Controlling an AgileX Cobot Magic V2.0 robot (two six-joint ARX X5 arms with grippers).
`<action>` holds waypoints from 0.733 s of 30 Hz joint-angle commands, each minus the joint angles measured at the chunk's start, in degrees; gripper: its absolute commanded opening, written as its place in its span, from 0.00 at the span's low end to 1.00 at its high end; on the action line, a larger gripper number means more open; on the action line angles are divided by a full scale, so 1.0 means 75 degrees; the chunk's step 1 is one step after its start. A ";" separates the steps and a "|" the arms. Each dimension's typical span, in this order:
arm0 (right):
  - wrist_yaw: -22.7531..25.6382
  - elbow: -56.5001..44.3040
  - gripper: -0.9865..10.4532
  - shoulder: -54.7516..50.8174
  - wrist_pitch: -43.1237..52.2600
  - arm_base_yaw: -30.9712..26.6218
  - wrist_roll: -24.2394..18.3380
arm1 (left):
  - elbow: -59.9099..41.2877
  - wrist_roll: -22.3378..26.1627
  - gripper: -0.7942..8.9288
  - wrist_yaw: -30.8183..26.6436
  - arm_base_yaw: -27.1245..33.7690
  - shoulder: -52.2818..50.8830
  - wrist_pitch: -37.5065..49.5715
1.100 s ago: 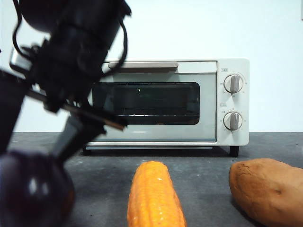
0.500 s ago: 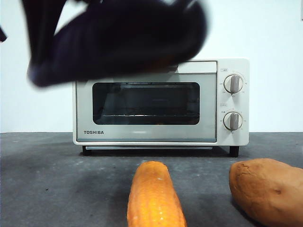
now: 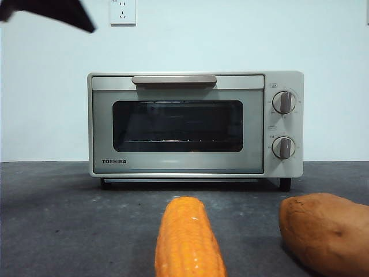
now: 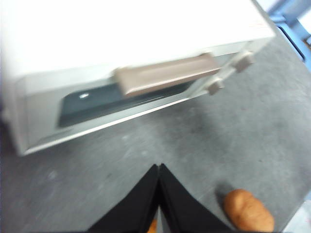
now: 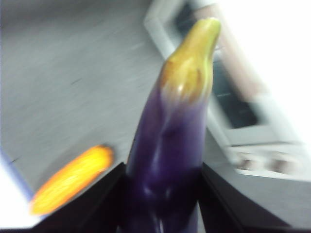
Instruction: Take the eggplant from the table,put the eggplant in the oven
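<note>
— What do I have closest to me?

— The corn cob and the sweet potato, both lying on the table.

— And the eggplant?

— In the air. I have the right gripper clamped on its lower body, stem end pointing away from the wrist.

— The left gripper?

— Pressed together, holding nothing, above the table.

— Beyond that?

— The oven, door closed.
</note>
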 commanded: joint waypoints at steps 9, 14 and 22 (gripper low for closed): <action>0.0554 0.0131 0.21 -0.1323 -0.0548 0.0114 0.0577 | 0.2559 0.0440 0.09 -0.0877 -0.1087 0.2465 -0.0358; 0.0842 -0.0449 0.21 -0.1985 -0.0548 0.0114 0.0863 | 0.3401 0.0656 0.09 -0.1638 -0.1419 0.3462 -0.0726; 0.1376 -0.1775 0.21 -0.3031 -0.0548 0.0114 0.1425 | 0.4211 0.1014 0.09 -0.2591 -0.1874 0.4444 -0.1008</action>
